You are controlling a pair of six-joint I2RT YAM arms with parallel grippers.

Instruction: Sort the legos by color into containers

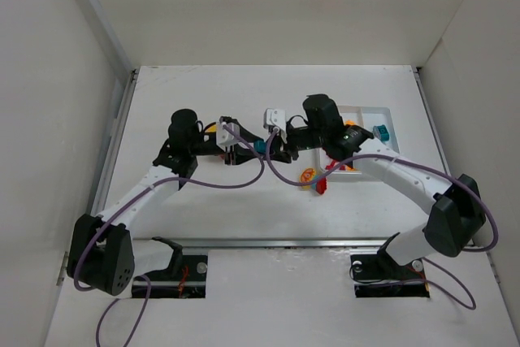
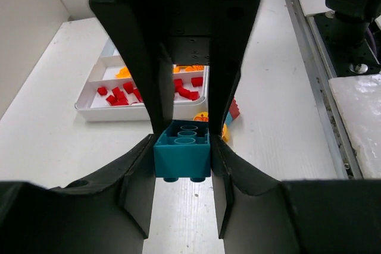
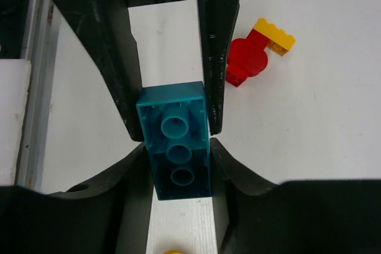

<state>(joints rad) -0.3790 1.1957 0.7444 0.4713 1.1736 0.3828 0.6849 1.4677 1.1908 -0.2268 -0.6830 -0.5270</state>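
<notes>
One teal lego brick [image 1: 260,145] hangs above the table's middle, gripped from both sides. My left gripper [image 1: 249,145] is shut on it, and the left wrist view shows the brick [image 2: 182,150] between the pads. My right gripper [image 1: 273,148] is shut on the same brick [image 3: 175,147]. The white tray [image 1: 370,110] lies to the right. In the left wrist view [image 2: 119,113] it holds several red bricks [image 2: 122,94] in its near compartment and orange ones [image 2: 124,72] in the middle one. A cyan brick [image 1: 380,132] sits at its right side.
A small loose cluster of red and yellow bricks [image 1: 313,178] lies on the table below my right wrist, also in the left wrist view. A yellow piece [image 1: 210,127] shows beside my left wrist. White walls enclose the table on three sides.
</notes>
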